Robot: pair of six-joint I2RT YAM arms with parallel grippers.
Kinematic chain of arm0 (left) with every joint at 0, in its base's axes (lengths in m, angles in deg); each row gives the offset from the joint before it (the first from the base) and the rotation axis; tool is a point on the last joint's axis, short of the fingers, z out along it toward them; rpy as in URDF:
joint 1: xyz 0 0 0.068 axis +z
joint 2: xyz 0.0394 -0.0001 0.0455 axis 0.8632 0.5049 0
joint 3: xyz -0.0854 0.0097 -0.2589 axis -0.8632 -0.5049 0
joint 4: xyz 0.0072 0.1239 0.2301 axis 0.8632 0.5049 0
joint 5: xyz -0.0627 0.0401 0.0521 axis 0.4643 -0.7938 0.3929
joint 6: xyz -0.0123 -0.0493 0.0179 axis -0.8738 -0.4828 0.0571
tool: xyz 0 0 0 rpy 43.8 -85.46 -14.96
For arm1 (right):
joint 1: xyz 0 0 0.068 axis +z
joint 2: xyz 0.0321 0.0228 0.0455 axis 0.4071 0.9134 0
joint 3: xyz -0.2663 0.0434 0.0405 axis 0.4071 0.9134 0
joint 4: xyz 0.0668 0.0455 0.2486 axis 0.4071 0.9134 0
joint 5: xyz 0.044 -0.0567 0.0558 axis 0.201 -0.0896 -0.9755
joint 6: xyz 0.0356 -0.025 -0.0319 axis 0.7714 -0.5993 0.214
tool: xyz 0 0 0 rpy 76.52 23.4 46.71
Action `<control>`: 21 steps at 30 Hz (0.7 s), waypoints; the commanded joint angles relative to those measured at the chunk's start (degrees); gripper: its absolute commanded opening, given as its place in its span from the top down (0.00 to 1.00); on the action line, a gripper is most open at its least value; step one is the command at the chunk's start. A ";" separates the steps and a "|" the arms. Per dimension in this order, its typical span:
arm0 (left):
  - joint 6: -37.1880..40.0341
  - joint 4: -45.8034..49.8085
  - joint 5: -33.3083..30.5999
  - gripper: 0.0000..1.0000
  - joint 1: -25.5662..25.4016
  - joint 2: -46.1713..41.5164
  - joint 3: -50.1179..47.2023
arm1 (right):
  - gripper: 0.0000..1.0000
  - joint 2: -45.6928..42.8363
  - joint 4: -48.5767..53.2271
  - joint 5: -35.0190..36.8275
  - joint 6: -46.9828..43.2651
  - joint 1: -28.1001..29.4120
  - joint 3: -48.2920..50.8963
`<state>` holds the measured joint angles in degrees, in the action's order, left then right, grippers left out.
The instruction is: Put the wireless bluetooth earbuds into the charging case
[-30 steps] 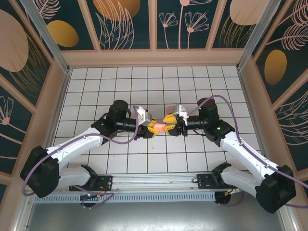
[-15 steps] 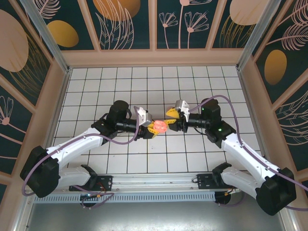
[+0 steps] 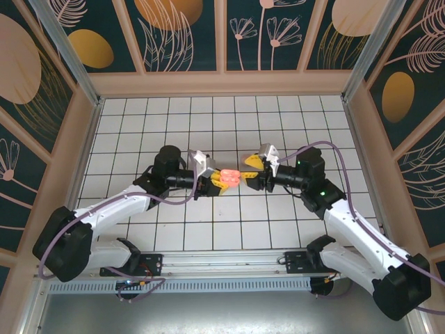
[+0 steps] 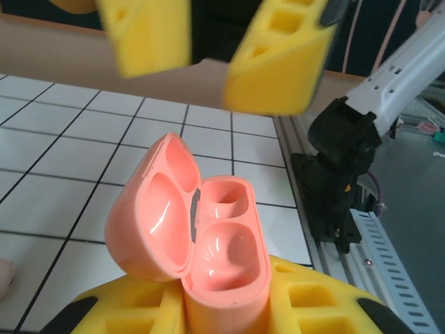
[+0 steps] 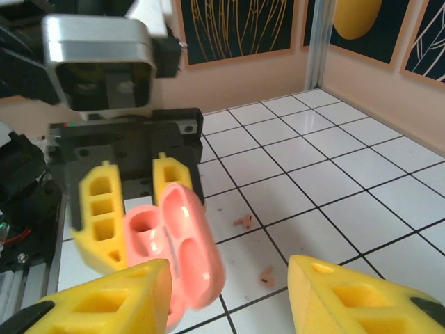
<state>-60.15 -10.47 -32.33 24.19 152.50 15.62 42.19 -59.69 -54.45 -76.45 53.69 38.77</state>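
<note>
- Over the middle of the tiled floor (image 3: 174, 125), the left gripper (image 3: 221, 179) is clamped on the charging case (image 3: 233, 176), which sticks out from its yellow fingertips toward 3 o'clock in the top view.
- From the left wrist view, the left gripper (image 4: 224, 309) pinches the lower body of the charging case (image 4: 224, 261) between its two yellow fingers (image 4: 128, 313). The case stands upright at the 6 o'clock edge of that view.
- Its lid (image 4: 149, 212) is swung open toward 9 o'clock, and the two wells (image 4: 226, 247) of the base show bare pink plastic.
- The right gripper (image 3: 249, 172) sits at 3 o'clock of the case in the top view, tips facing it, its jaws apart and gripping nothing.
- In the right wrist view, the right gripper (image 5: 229, 299) frames the case (image 5: 184, 257) at about 10 o'clock from its midpoint. The case lies just beside the finger at 9 o'clock; whether they touch I cannot tell.
- Two earbuds lie on the floor, apart from the case and from both grippers: one earbud (image 5: 245, 221) at 2 o'clock of the case, the other earbud (image 5: 267, 276) at 4 o'clock.
</note>
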 commanded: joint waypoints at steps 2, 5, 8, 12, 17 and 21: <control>-7.72 -11.61 3.21 0.76 3.63 1.36 -2.51 | 0.52 -0.40 -0.58 1.81 4.37 -0.38 -0.63; -9.16 -12.26 1.20 0.76 4.74 2.27 -2.94 | 0.52 1.44 1.24 3.48 7.56 -0.37 -2.12; -12.90 -15.42 -1.13 0.77 6.55 3.49 -4.62 | 0.52 4.26 5.01 7.51 11.93 -0.10 -4.98; -18.52 -19.98 -5.81 0.76 9.82 2.77 -8.77 | 0.54 11.40 16.02 14.82 20.64 0.64 -12.50; -20.48 -18.43 -11.35 0.76 13.96 0.03 -11.77 | 0.56 23.41 29.38 22.01 24.73 4.56 -22.87; -23.38 -17.95 -14.76 0.77 18.96 -1.88 -14.03 | 0.56 31.07 31.80 27.18 28.59 9.56 -27.51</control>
<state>-80.15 -26.14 -43.35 40.56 152.58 2.76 69.93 -34.67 -33.09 -52.71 60.55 14.53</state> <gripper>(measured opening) 0.233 0.440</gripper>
